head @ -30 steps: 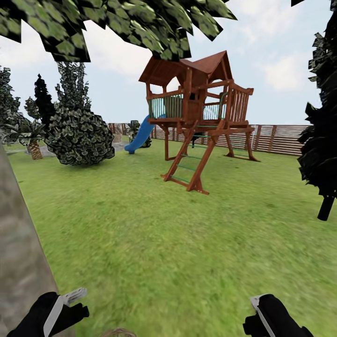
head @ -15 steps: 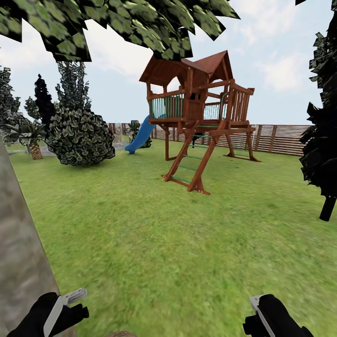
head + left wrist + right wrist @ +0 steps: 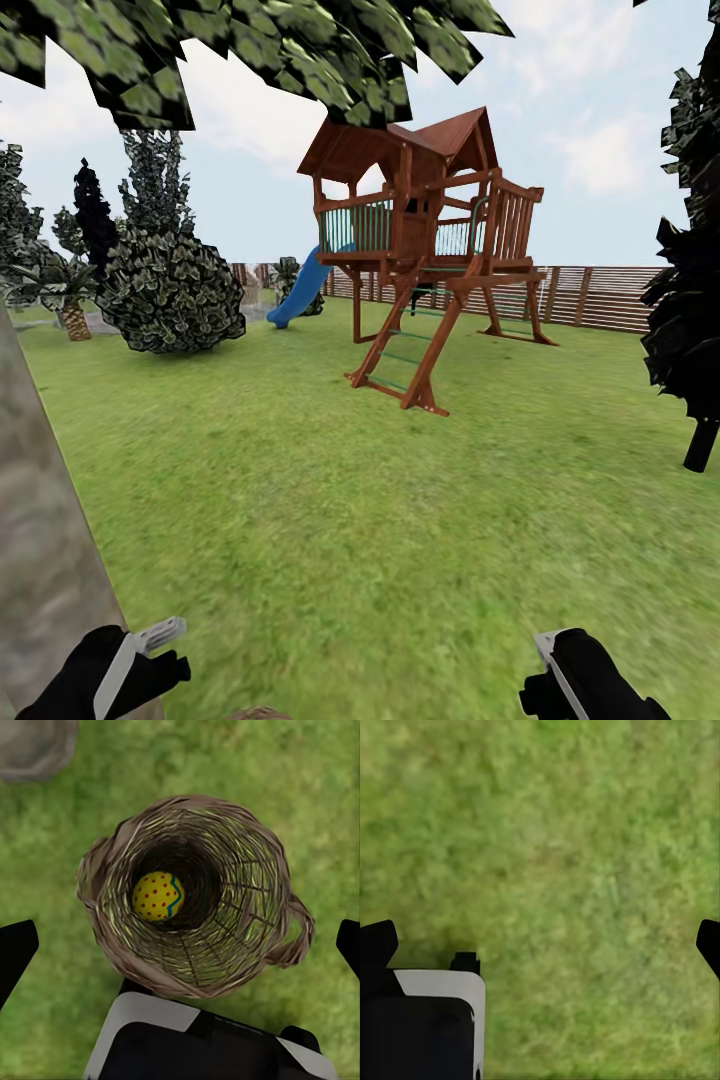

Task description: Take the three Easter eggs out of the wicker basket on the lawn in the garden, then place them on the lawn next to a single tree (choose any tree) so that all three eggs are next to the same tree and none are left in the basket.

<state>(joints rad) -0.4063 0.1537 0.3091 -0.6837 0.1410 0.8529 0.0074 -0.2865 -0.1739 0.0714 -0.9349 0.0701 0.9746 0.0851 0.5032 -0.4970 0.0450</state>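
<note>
Change: almost nothing moves across the last second; the head view creeps up a hair, so the brown basket rim at its bottom edge sinks lower, and that is the camera, not the things.
Left end effector (image 3: 180, 945): released, fingers spread wide at the two edges of the wrist view, hanging straight above the wicker basket (image 3: 247, 937) and not touching it.
Right end effector (image 3: 540, 941): released too, grasping nothing, poised over bare lawn (image 3: 555, 832).
Egg: one Easter egg (image 3: 157, 896), yellow with red dots and a blue zigzag, lies at the bottom of the basket; I see just this one in there.
Basket: upright on the grass, handle arching off one side, a sliver of its rim showing between the two arms in the head view.
Tree: the thick grey-brown trunk (image 3: 40, 540) stands just beside the left arm, so the drop spot is close.
Background: play tower (image 3: 425, 240) and fence (image 3: 600, 295) far off across the garden.
Meaning: a pause before the reach, I judge; the left arm looks lined up to descend into the basket for this egg.
</note>
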